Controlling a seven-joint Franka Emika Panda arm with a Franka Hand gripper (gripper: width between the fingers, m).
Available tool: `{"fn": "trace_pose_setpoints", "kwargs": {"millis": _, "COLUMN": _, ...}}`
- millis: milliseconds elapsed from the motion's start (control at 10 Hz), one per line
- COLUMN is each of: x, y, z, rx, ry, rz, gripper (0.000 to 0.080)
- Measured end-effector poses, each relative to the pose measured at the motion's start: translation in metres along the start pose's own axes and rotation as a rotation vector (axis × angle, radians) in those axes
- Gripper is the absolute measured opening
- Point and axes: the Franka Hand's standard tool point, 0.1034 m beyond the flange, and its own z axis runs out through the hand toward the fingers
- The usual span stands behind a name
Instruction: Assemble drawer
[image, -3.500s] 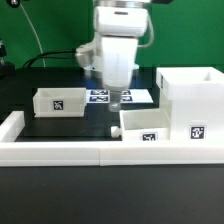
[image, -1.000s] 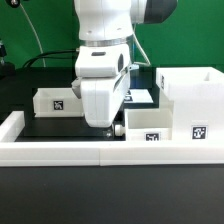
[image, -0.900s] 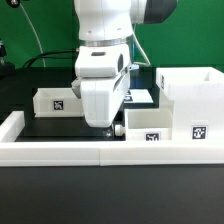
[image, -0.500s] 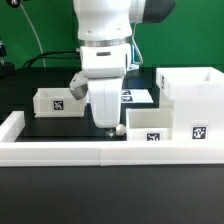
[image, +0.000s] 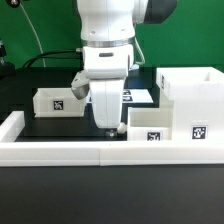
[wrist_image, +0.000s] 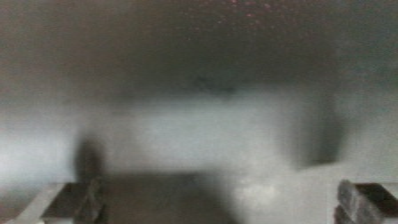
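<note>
The drawer lies in three white parts. The tall shell (image: 192, 98) stands at the exterior view's right. One small tray (image: 150, 124) sits at its left side by the front wall, and the other tray (image: 58, 100) sits at the left. My gripper (image: 108, 128) is down at table level, right at the left end of the front tray. In the wrist view my gripper (wrist_image: 222, 205) shows its fingers (wrist_image: 82, 200) far apart, so it is open. A blurred white surface fills the space between them; I cannot tell whether they touch it.
The marker board (image: 139, 97) lies behind my hand, mostly hidden by it. A low white wall (image: 60, 150) borders the front and left of the black table. Cables hang at the back left.
Since 3.5 s ago my hand has come down from above the marker board to table level. In the last second the wrist turned and shifted slightly towards the front tray.
</note>
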Motion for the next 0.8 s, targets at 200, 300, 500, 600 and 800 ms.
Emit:
{"fn": "trace_pose_setpoints", "kwargs": {"millis": 200, "x": -0.0005, "y": 0.0009, "z": 0.0007, "rx": -0.018, "ry": 0.001, "rz": -0.032, "gripper": 0.0648}}
{"fn": "trace_pose_setpoints", "kwargs": {"millis": 300, "x": 0.0006, "y": 0.0014, "z": 0.0011, "rx": -0.031, "ry": 0.001, "rz": -0.018, "gripper": 0.0648}}
{"fn": "trace_pose_setpoints", "kwargs": {"millis": 500, "x": 0.0031, "y": 0.0019, "z": 0.0010, "rx": -0.034, "ry": -0.004, "rz": 0.027, "gripper": 0.0648}}
{"fn": "trace_pose_setpoints", "kwargs": {"millis": 600, "x": 0.0032, "y": 0.0017, "z": 0.0014, "rx": -0.034, "ry": -0.004, "rz": 0.039, "gripper": 0.0648}}
{"fn": "trace_pose_setpoints", "kwargs": {"millis": 800, "x": 0.0028, "y": 0.0015, "z": 0.0020, "rx": -0.035, "ry": -0.003, "rz": 0.040, "gripper": 0.0648}}
